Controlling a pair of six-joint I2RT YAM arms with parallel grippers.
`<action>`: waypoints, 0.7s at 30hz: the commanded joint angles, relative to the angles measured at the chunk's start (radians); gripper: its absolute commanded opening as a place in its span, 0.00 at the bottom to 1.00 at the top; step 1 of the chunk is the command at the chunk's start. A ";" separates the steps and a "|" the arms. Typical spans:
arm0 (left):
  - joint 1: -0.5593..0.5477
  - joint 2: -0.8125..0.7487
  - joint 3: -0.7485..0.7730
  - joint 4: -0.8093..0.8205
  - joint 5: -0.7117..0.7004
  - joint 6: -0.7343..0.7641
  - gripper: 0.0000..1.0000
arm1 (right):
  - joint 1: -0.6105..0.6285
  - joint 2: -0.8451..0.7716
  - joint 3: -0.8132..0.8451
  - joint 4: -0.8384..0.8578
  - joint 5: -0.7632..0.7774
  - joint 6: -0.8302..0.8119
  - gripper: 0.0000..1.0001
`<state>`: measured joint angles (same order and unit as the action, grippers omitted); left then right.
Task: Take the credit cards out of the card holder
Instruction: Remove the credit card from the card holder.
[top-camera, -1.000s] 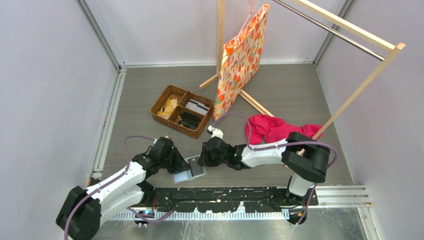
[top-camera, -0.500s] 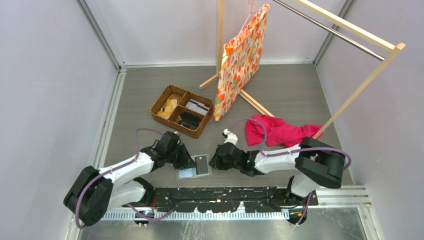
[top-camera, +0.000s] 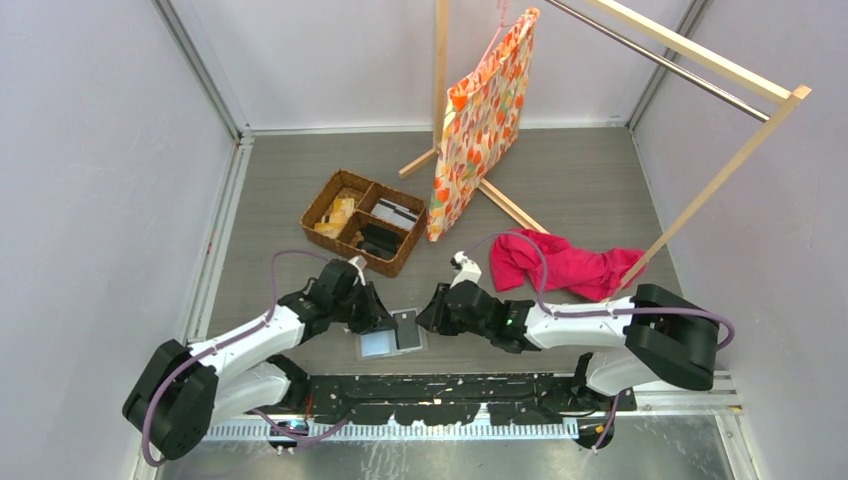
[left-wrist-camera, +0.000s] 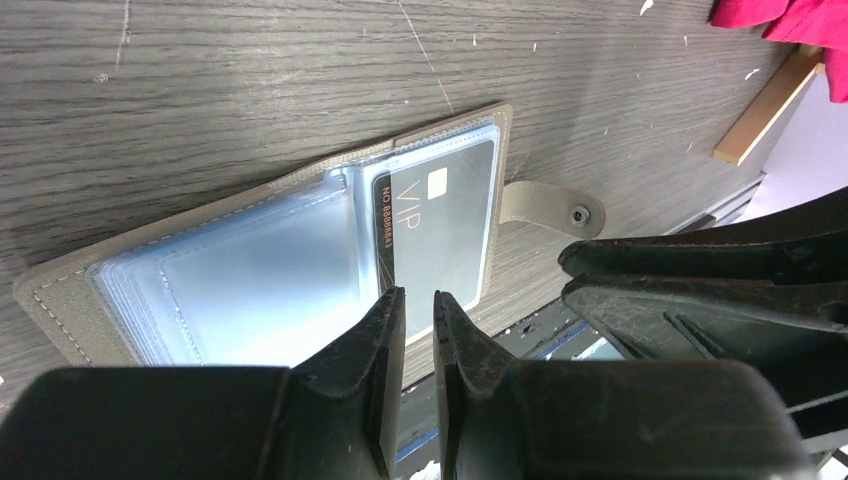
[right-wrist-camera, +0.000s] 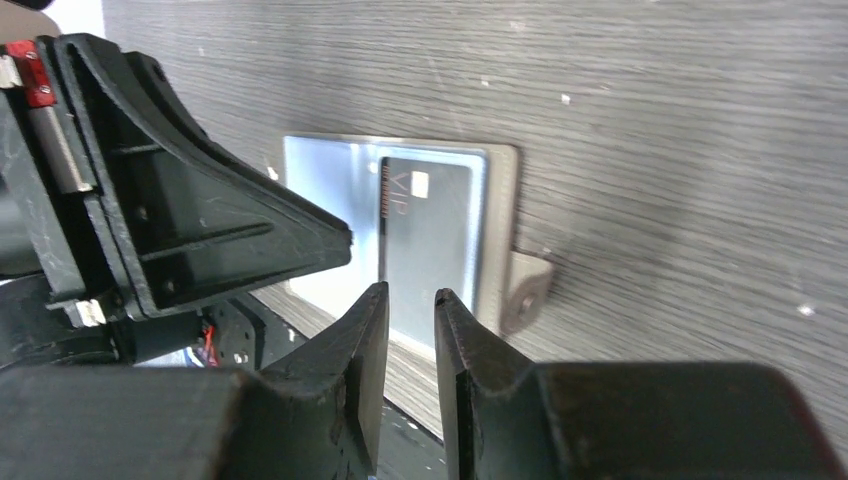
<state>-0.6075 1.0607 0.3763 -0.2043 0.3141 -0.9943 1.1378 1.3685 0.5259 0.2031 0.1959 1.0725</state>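
Observation:
The card holder (top-camera: 372, 347) lies spread open on the table between my two grippers, its grey-olive edge (left-wrist-camera: 60, 300) and snap tab (left-wrist-camera: 545, 208) showing. Its left panel is pale blue clear sleeves. One of the credit cards (left-wrist-camera: 445, 220), grey and marked VIP, lies on the right panel (right-wrist-camera: 430, 240); I cannot tell whether it sits inside the sleeve. My left gripper (left-wrist-camera: 418, 300) hovers at the holder's near edge, jaws a narrow gap apart and empty. My right gripper (right-wrist-camera: 410, 295) faces the card's edge from the other side, jaws slightly apart with nothing between them.
A brown wicker divided basket (top-camera: 322, 198) with small items stands behind the left gripper. A red cloth (top-camera: 560, 262) lies at the right. A wooden rack with a patterned bag (top-camera: 480, 110) stands at the back. The black base rail (top-camera: 450, 385) runs close to the holder.
My right gripper has risen a little, still at the card holder's edge. The left gripper has moved right along the holder, which has shifted a little to the right.

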 joint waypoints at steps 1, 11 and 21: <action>-0.003 -0.024 0.023 -0.010 -0.009 0.004 0.19 | 0.007 0.057 0.080 0.044 -0.037 -0.038 0.29; -0.002 0.028 0.000 0.040 0.008 -0.013 0.24 | 0.000 0.168 0.096 0.079 -0.050 -0.018 0.30; -0.003 0.065 -0.003 0.039 -0.004 -0.017 0.25 | -0.004 0.200 0.090 0.087 -0.062 -0.014 0.31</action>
<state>-0.6075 1.1194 0.3763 -0.1959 0.3145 -1.0126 1.1366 1.5570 0.5968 0.2535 0.1352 1.0534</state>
